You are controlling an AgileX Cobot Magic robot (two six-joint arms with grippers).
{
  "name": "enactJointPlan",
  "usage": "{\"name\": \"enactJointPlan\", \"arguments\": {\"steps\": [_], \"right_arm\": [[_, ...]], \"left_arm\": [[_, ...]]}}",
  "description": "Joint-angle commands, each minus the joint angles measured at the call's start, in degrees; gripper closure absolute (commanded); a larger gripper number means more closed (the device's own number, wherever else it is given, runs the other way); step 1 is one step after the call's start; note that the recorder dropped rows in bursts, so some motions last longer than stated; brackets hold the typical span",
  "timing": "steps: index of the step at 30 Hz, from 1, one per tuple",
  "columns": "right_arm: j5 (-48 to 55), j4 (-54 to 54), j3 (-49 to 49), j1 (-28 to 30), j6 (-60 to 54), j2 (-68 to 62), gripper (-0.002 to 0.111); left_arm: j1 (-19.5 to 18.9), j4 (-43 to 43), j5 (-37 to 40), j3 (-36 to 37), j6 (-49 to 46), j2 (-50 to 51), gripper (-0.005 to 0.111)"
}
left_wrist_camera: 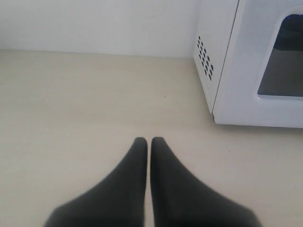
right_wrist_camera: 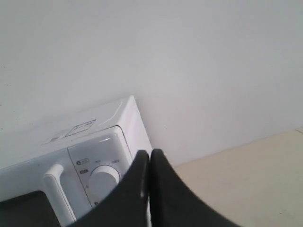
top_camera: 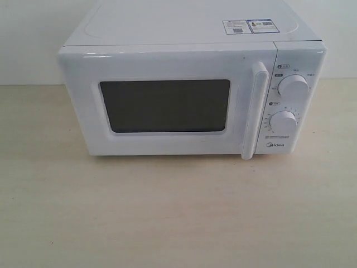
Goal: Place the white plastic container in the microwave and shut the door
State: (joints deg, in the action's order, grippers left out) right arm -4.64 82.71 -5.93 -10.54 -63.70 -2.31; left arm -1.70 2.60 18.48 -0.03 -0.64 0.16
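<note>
The glossy white microwave [top_camera: 184, 28] reads "Midea" below two round dials [top_camera: 293, 87], door [top_camera: 167, 106] shut. The left gripper [left_wrist_camera: 149, 141] and right gripper [right_wrist_camera: 150, 153] are pinched closed, empty.

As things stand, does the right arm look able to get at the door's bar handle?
Probably yes. The handle stands exposed on the closed door, with nothing in front of it, and the right gripper points past the microwave's right side. Its jaws are shut, so they would need opening first.

The microwave [top_camera: 184, 22] and door [top_camera: 167, 64] are white, the window [top_camera: 164, 106] dark grey, the table [top_camera: 167, 212] pale beige.
</note>
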Motion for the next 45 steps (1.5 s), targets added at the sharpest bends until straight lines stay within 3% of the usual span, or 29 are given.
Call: {"name": "enactJointPlan", "arguments": {"steps": [1,17,22,26,31,34,37,45], "right_arm": [[-0.61,-0.68,4.91,1.40,2.01,2.31,0.108],[4.64,-0.84,5.93,1.40,4.72,2.31,0.108],[0.72,-2.98,5.93,1.40,0.45,2.31,0.108],[1.60,-22.04,5.93,1.40,8.79,2.31,0.108],[8.77,-58.67,5.93,1.40,42.34,2.31,0.108],[13.04,-74.38,5.93,1.40,60.50,2.31,0.108],[17.47,-80.59,5.93,1.40,68.12,2.31,0.108],[25.90,-81.05,5.93,1.40,66.17,2.31,0.108]], "left_arm": [[-0.09,-0.22,-0.23,0.03,-0.31,-0.16,0.102],[-0.09,-0.22,-0.34,0.03,-0.31,-0.16,0.102],[-0.09,-0.22,-0.34,0.03,-0.31,-0.16,0.102],[-0.09,-0.22,-0.34,0.03,-0.31,-0.16,0.102],[-0.09,-0.22,-0.34,0.03,-0.31,-0.16,0.102],[-0.09,-0.22,-0.34,0.03,-0.31,-0.16,0.102],[-0.09,-0.22,-0.34,0.03,-0.31,-0.16,0.102],[-0.09,-0.22,-0.34,0.03,-0.31,-0.16,0.102]]}}
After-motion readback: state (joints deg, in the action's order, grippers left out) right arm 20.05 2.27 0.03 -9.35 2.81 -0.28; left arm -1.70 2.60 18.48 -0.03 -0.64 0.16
